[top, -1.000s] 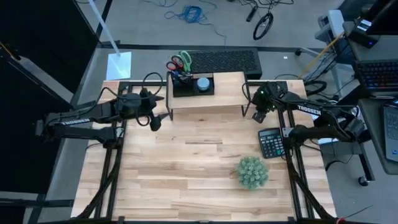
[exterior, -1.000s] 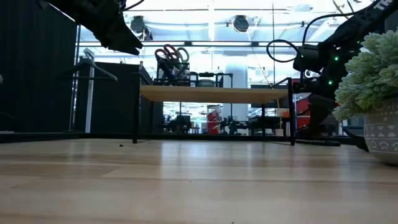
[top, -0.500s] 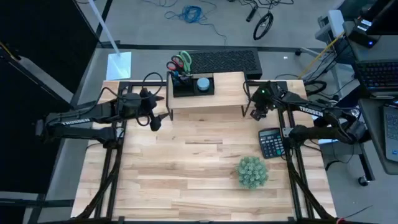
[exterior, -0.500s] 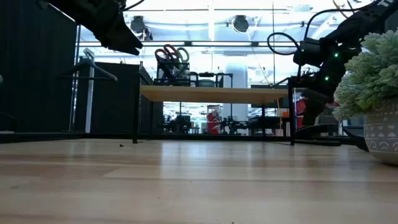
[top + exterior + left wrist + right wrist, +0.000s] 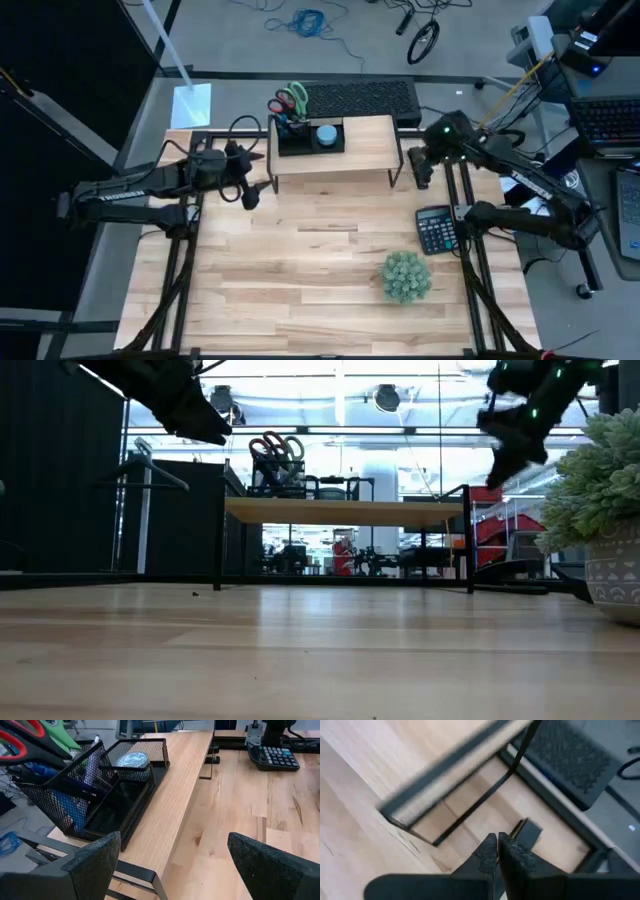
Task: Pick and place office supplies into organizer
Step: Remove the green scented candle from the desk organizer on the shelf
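Observation:
The black mesh organizer [image 5: 310,137] [image 5: 115,800] stands on the light wooden riser shelf [image 5: 365,150] at the table's far edge. Red- and green-handled scissors [image 5: 288,100] [image 5: 30,735] and blue pens [image 5: 47,772] stick up from its pen cup. A round blue item [image 5: 132,759] lies in one compartment. My left gripper [image 5: 250,195] [image 5: 174,840] hovers open, left of the shelf, facing the organizer. My right gripper [image 5: 420,178] [image 5: 498,851] is shut on nothing, raised beside the shelf's right end.
A black calculator [image 5: 436,228] lies at the right of the table, with a fuzzy green plant [image 5: 406,277] in a pot nearer the front. The shelf's black legs [image 5: 485,800] stand close below my right gripper. Bare wood spans the table's middle and near left.
My right gripper has risen well above shelf height at the shelf's right end and shifted slightly toward the far edge, staying shut. The left arm and everything on the shelf have kept still.

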